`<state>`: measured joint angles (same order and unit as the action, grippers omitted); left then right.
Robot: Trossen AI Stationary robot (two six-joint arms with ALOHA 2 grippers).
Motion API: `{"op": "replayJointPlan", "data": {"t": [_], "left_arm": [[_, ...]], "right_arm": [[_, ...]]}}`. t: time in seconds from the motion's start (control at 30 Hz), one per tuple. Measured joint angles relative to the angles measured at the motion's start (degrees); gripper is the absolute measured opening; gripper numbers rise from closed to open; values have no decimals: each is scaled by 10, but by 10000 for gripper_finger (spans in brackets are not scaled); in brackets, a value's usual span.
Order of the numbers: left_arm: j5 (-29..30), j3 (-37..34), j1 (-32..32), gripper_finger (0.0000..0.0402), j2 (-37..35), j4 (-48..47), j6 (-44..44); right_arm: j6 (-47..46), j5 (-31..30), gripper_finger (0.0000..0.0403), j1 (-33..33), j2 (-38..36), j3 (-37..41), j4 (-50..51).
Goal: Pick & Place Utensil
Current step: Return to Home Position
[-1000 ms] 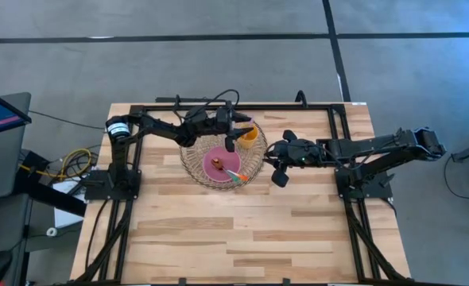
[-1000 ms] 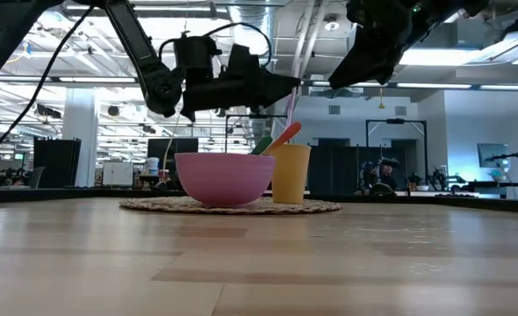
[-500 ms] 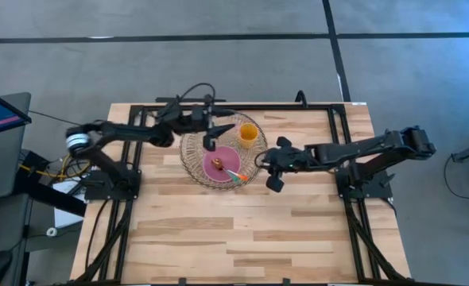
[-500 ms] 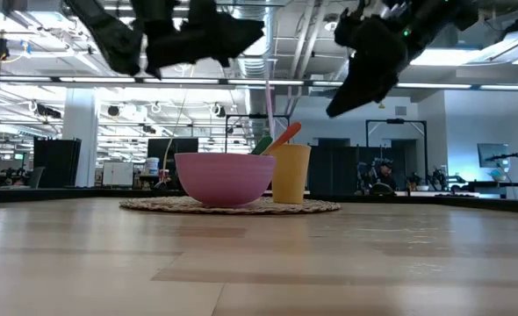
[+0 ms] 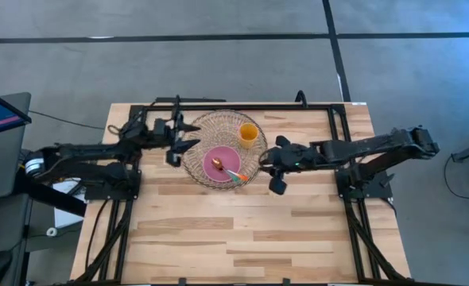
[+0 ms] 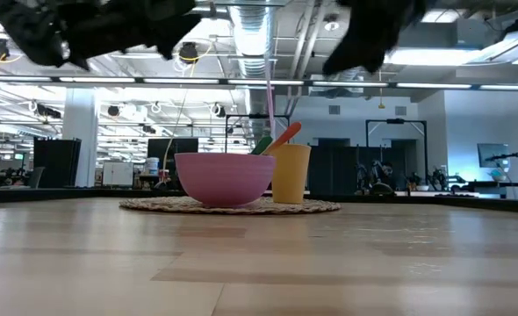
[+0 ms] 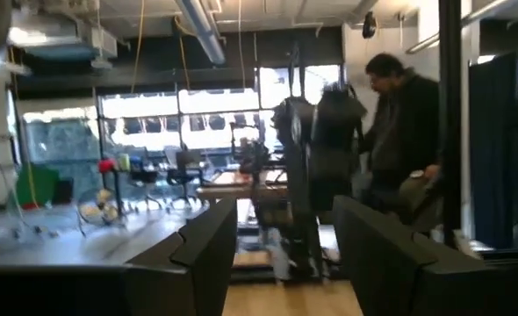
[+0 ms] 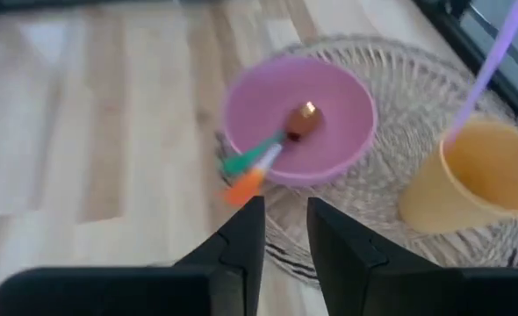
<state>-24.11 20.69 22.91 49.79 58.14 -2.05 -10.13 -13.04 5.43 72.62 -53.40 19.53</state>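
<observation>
A pink bowl [image 5: 212,153] [image 6: 224,178] [image 8: 329,96] stands on a round woven mat [image 5: 207,127] [image 8: 391,79]. In it lie utensils [image 5: 233,174] [image 8: 268,154]: one with a brown head, and green and orange handles sticking out over the rim. A yellow cup [image 5: 249,133] [image 6: 291,173] [image 8: 470,175] with a lilac straw [image 8: 492,70] stands beside it on the mat. My left gripper [image 5: 183,143] [image 7: 281,254] hovers open at the mat's left edge, pointing level. My right gripper [image 5: 273,171] [image 8: 285,237] hangs open above the mat's right edge, looking down on the bowl.
Dark frame rails [image 5: 242,107] run along the far edge, and the arm bases [image 5: 111,183] [image 5: 366,187] stand at the left and right. Bare wood [image 5: 234,238] fills the table's near half. A person [image 7: 399,132] stands in the room beyond the table.
My left gripper has drawn back from above the bowl and cup toward the table's left, past the mat's left edge, and has risen in the low view. My right gripper has stayed nearly still by the mat's right edge. Bowl, cup and utensils have stayed put.
</observation>
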Motion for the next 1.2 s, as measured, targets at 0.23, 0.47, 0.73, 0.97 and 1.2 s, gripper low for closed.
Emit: {"op": "replayJointPlan", "data": {"t": [0.23,0.47,0.73,0.97,1.2], "left_arm": [[0,-93,0,191,-104,1,-56],[-17,-137,0,191,-167,3,-101],[-108,-142,0,191,-225,10,-151],[-151,-142,0,191,-273,10,-150],[-212,-147,0,191,-280,8,-191]], "right_arm": [[0,13,82,34,-71,-62,77],[-31,14,82,67,-85,-63,41],[34,87,82,132,-92,-60,39],[31,87,82,166,-198,34,-38],[28,86,82,165,-342,167,-126]]}}
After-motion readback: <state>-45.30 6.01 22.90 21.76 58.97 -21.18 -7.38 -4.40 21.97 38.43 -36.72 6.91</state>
